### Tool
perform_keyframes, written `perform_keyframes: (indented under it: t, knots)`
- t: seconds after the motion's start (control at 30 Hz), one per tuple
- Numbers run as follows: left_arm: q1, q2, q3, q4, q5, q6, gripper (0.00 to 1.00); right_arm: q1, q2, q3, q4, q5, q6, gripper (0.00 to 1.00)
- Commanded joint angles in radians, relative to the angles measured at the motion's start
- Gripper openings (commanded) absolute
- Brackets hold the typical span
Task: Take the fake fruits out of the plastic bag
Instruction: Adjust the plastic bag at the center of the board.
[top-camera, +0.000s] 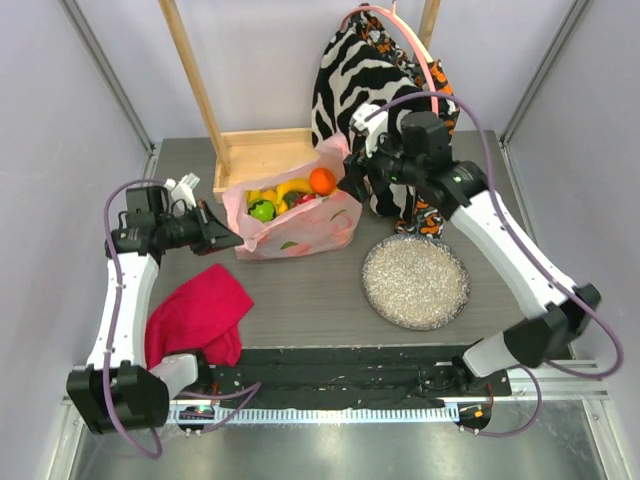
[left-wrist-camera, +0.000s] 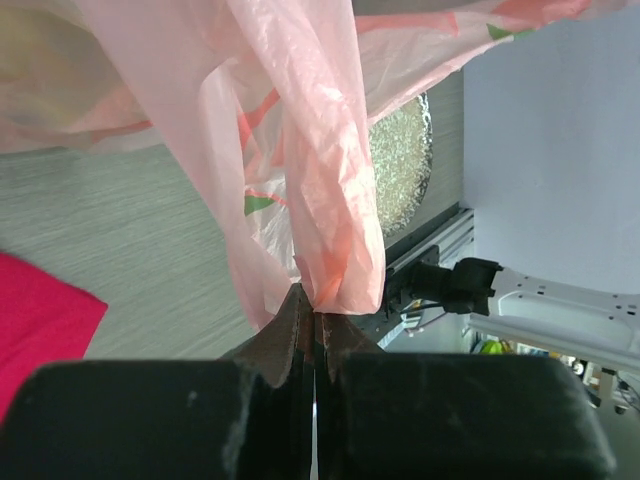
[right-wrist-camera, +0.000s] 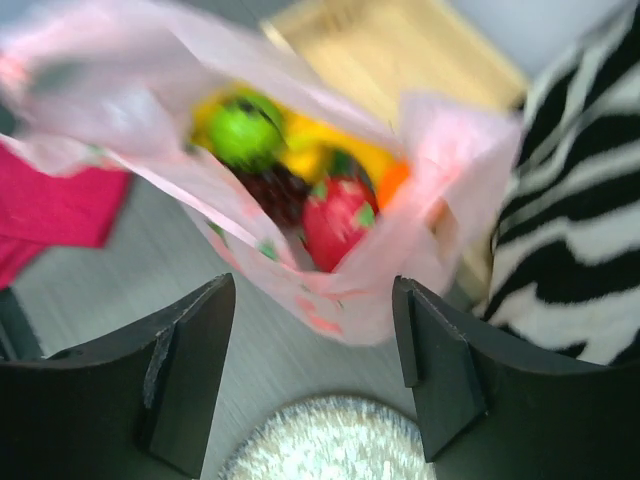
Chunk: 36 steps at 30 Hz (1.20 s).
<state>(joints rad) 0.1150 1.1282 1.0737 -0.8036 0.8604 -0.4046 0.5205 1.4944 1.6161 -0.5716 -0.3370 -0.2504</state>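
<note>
On the table (top-camera: 300, 290), the pink plastic bag (top-camera: 298, 228) is sitting full of fake fruits (top-camera: 288, 195); the left claw (left-wrist-camera: 312, 302) is pinching its edge, the right claw (top-camera: 352, 186) is hovering open, empty

Plain pale walls (top-camera: 260, 60) rise well behind the right pincer (top-camera: 350, 183) and out to either side of both. A grey wood-grain table (top-camera: 300, 290) lies beneath the left pincer (top-camera: 230, 240) and stretches past it. Behind that pincer, left of the right one, stands a light wooden tray (top-camera: 262, 150) with an upright slat (top-camera: 190, 70); the light is soft and even
</note>
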Motion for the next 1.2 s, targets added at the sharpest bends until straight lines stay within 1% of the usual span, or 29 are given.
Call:
perform_keyframes:
  t: [0.0,0.13,0.2,0.23,0.27,0.3,0.33,0.37,0.4,0.43,0.5,0.53,0.6,0.67,0.7,0.73,0.77,0.83,0.9,0.97,1.0,1.07,1.1,1.13,1.17]
  knots:
    - [-0.003,-0.128,-0.038,0.015,-0.038,0.007,0.00,0.102,-0.143,0.090,0.110,-0.155,0.013,0.72]
    - [-0.003,-0.166,-0.060,0.004,-0.023,0.003,0.00,0.142,-0.088,0.097,0.170,-0.152,0.051,0.72]
    - [-0.003,-0.182,-0.064,0.004,-0.024,0.006,0.00,0.157,-0.059,0.088,0.199,-0.161,0.059,0.64]
    - [-0.005,-0.185,-0.076,0.013,-0.021,0.003,0.00,0.182,-0.018,0.081,0.213,-0.162,0.048,0.59]
    - [-0.003,-0.189,-0.084,0.026,-0.015,-0.009,0.00,0.194,0.007,0.079,0.213,-0.158,0.036,0.47]
    - [-0.003,-0.191,-0.092,0.043,-0.012,-0.017,0.00,0.205,0.035,0.079,0.213,-0.122,0.033,0.41]
    - [-0.002,-0.199,-0.107,0.050,-0.012,-0.025,0.00,0.210,0.106,0.082,0.220,-0.103,0.037,0.36]
    - [-0.002,-0.200,-0.113,0.058,-0.012,-0.039,0.00,0.211,0.137,0.082,0.225,-0.085,0.054,0.28]
    - [-0.002,-0.206,-0.119,0.064,-0.011,-0.042,0.00,0.210,0.171,0.080,0.233,-0.062,0.056,0.26]
    - [-0.002,-0.214,-0.129,0.066,-0.012,-0.045,0.00,0.211,0.211,0.053,0.260,-0.003,0.060,0.25]
    - [-0.002,-0.222,-0.133,0.069,-0.014,-0.046,0.00,0.210,0.237,0.009,0.297,0.059,0.074,0.25]
    - [-0.002,-0.225,-0.141,0.072,-0.020,-0.049,0.00,0.211,0.248,-0.005,0.280,0.100,0.079,0.25]
    - [0.000,-0.229,-0.141,0.086,-0.024,-0.063,0.00,0.230,0.260,-0.022,0.212,0.107,0.086,0.25]
    - [0.002,-0.226,-0.136,0.095,-0.031,-0.069,0.00,0.256,0.187,-0.131,0.193,0.101,0.067,0.25]
    - [0.002,-0.222,-0.130,0.101,-0.035,-0.072,0.00,0.298,0.156,-0.172,0.156,0.101,0.034,0.25]
    - [0.003,-0.219,-0.127,0.103,-0.037,-0.077,0.00,0.318,0.127,-0.259,0.139,0.096,0.022,0.25]
    - [0.002,-0.211,-0.126,0.107,-0.041,-0.079,0.00,0.341,0.071,-0.301,0.118,0.069,0.019,0.25]
    - [0.003,-0.208,-0.126,0.107,-0.041,-0.080,0.00,0.384,0.024,-0.407,0.096,0.059,0.037,0.25]
    - [0.003,-0.214,-0.136,0.101,-0.044,-0.082,0.00,0.388,-0.005,-0.429,0.117,0.095,0.056,0.26]
    - [0.003,-0.229,-0.141,0.069,-0.066,-0.082,0.00,0.386,0.003,-0.386,0.142,0.131,0.054,0.28]
    - [0.003,-0.248,-0.150,0.057,-0.079,-0.082,0.00,0.386,0.018,-0.365,0.188,0.142,0.057,0.30]
    - [0.006,-0.272,-0.165,0.040,-0.095,-0.088,0.00,0.386,0.050,-0.285,0.231,0.159,0.083,0.42]
    - [0.012,-0.294,-0.181,0.037,-0.106,-0.092,0.00,0.385,0.105,-0.253,0.261,0.168,0.098,0.48]
    - [0.018,-0.300,-0.188,0.034,-0.107,-0.095,0.00,0.385,0.133,-0.184,0.272,0.177,0.150,0.62]
    - [0.034,-0.304,-0.195,0.029,-0.109,-0.103,0.00,0.383,0.170,-0.148,0.279,0.184,0.180,0.67]
